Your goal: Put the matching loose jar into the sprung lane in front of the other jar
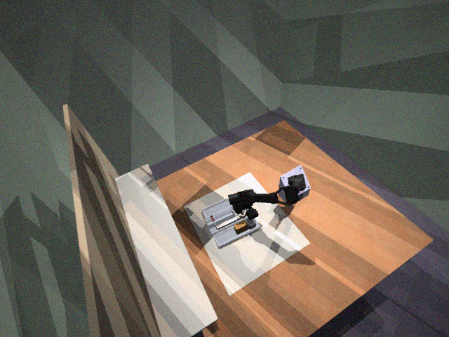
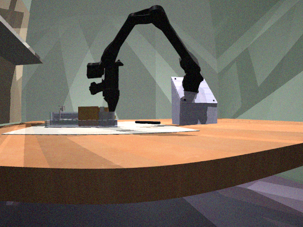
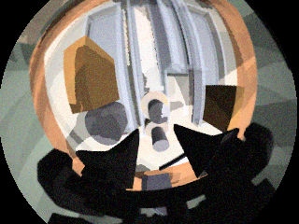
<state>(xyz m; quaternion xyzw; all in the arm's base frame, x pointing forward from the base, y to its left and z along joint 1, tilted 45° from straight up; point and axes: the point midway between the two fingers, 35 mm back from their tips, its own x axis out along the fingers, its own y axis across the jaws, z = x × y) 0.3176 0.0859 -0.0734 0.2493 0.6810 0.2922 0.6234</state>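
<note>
The grey lane rack (image 1: pixel 223 239) (image 2: pixel 57 123) (image 3: pixel 106 27) stands on the white mat. In the wrist view, two dark grey-topped jars stand close together in a row at the front of the middle lane: the rear jar (image 3: pixel 155 109) with a cream rim around it, and the front jar (image 3: pixel 160 139). Pale pusher parts (image 3: pixel 151 88) show behind the rear jar. My gripper (image 2: pixel 111 110) (image 3: pixel 156 129) points down at the lane front. It is open, with a fingertip on either side of the front jar and gaps beside it. The front stop and jar bases cannot be made out.
A brown box (image 1: pixel 239 227) (image 2: pixel 88 116) (image 3: pixel 91 77) and a wider grey jar (image 1: pixel 250 222) (image 3: pixel 106 123) stand in one side lane. A dark block (image 3: pixel 220 105) is in the other. A black rod (image 2: pixel 147 122) lies in front of the rack. A raised shelf (image 1: pixel 159 250) is beyond it.
</note>
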